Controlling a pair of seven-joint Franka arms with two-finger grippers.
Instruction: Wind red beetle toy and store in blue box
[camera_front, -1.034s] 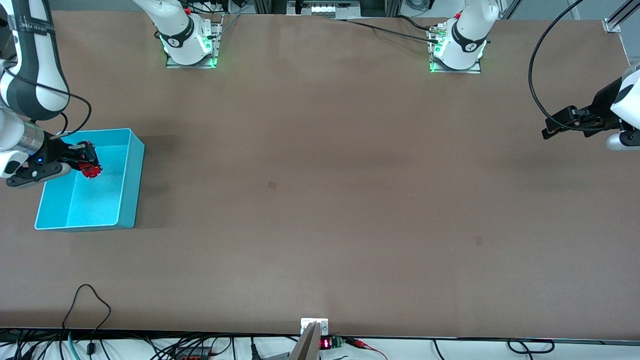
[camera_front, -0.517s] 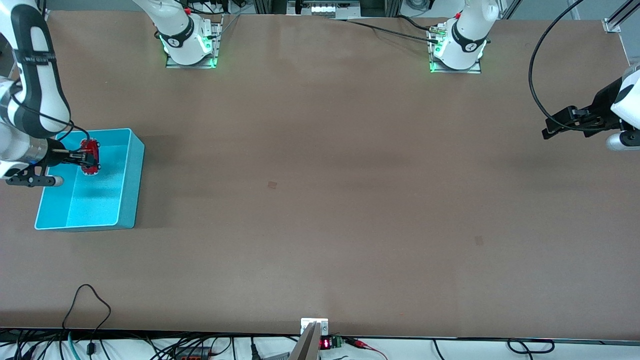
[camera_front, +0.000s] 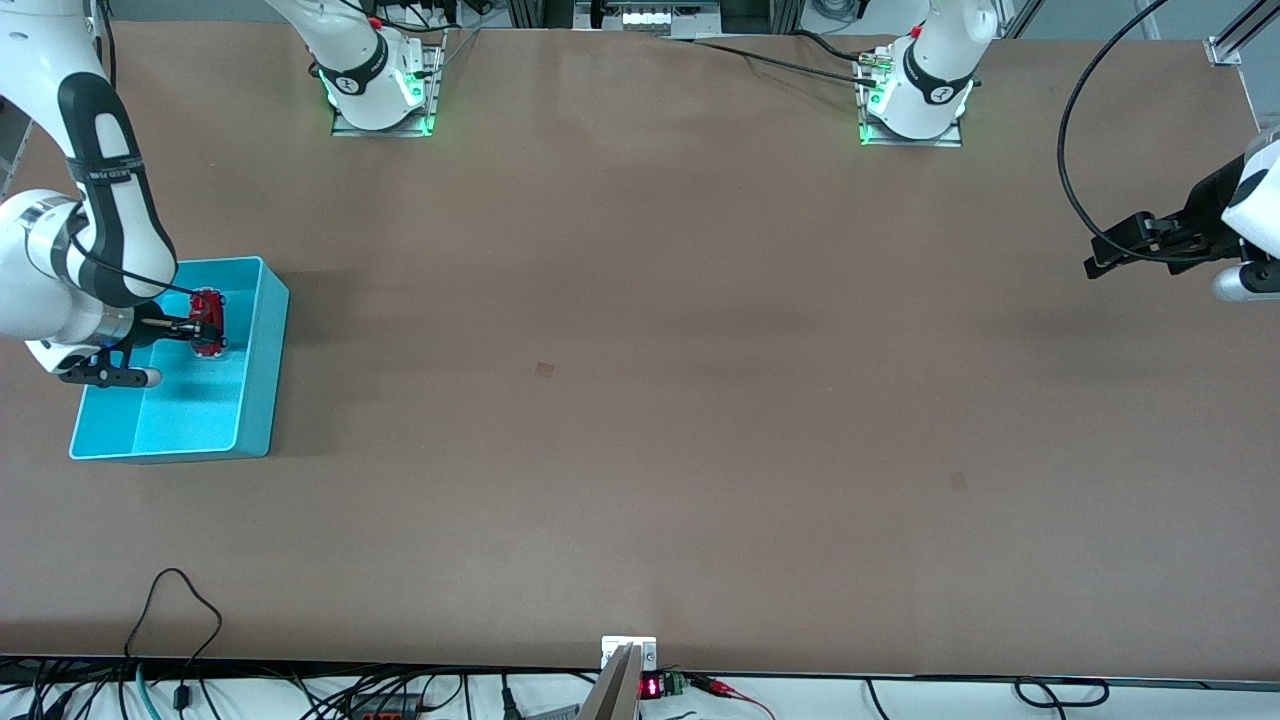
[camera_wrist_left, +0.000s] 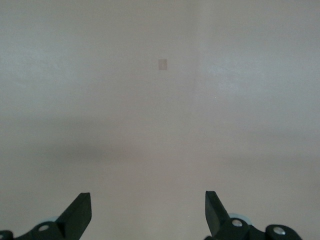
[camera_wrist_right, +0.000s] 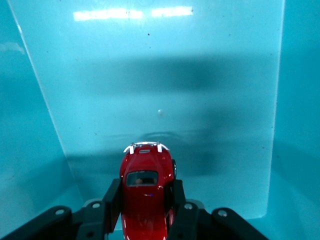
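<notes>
From the front camera, the right gripper (camera_front: 200, 326) is reaching inside the box (camera_front: 262, 345), its jaws clamping the beetle (camera_front: 208, 322) between them. The box is sitting on the worktop (camera_front: 640, 400) at about nine o'clock, at the right arm's end. The beetle is hanging over the box's floor, in the half farther from the camera. The left gripper (camera_front: 1105, 255) is waiting in the air at three o'clock, over the left arm's end.

Through the left wrist camera, the left gripper (camera_wrist_left: 148, 210) is showing its jaws wide apart over bare worktop (camera_wrist_left: 160, 125).

Through the right wrist camera, the right gripper (camera_wrist_right: 146, 202) is pinching the beetle (camera_wrist_right: 146, 182) by its sides, the box's (camera_wrist_right: 295, 100) walls rising all around it.
</notes>
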